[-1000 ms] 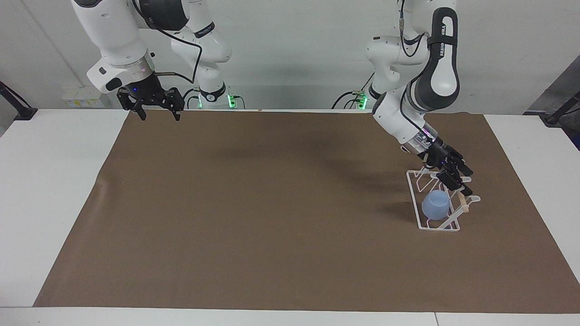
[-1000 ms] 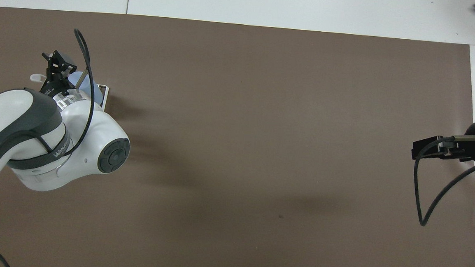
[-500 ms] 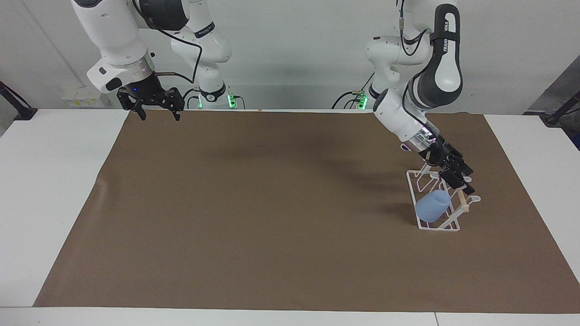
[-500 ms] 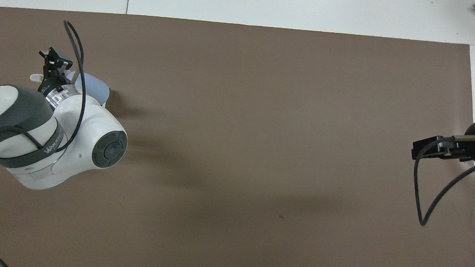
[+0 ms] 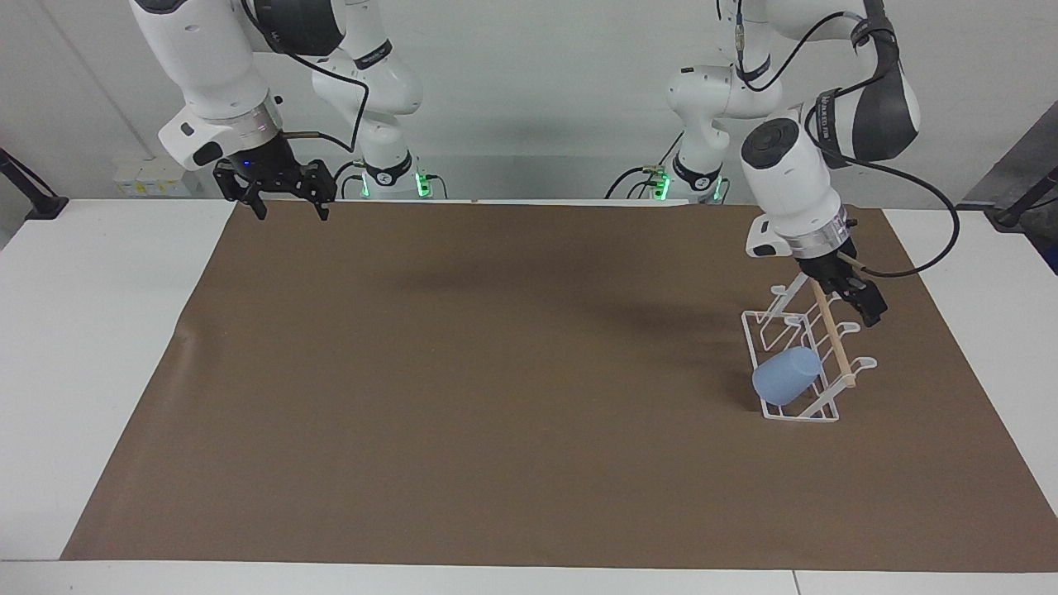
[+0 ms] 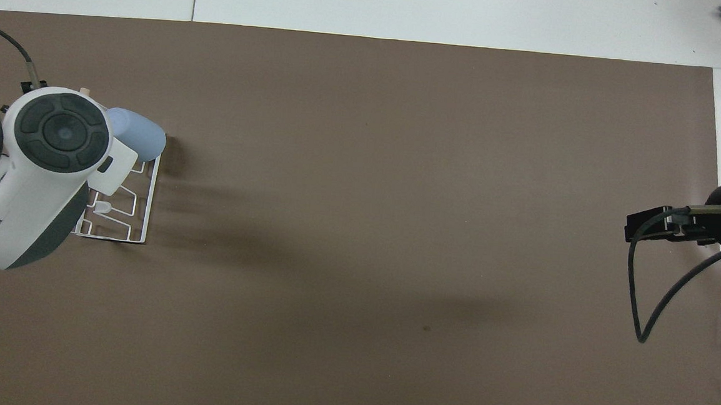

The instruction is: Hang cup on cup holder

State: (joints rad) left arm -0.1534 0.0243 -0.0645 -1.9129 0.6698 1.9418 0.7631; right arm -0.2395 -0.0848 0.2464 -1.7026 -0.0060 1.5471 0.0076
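Light-blue plastic, the cup [image 5: 786, 376] hangs tilted on a prong of the cup holder [image 5: 795, 355], at the end of the rack farthest from the robots; a second ago it sat more upright there, and it has since tipped further onto its side. The white wire rack with its wooden dowel [image 5: 831, 339] stands on the brown mat [image 5: 496, 397] toward the left arm's end of the desk [image 5: 83, 330]. The left gripper [image 5: 864, 307], which a second ago was up at the top of the rack beside the cup, has moved back a little and now hangs over the rack's nearer end, jaws apart and holding nothing. The right gripper [image 5: 286, 201] waits over the mat's right side, jaws apart and unchanged
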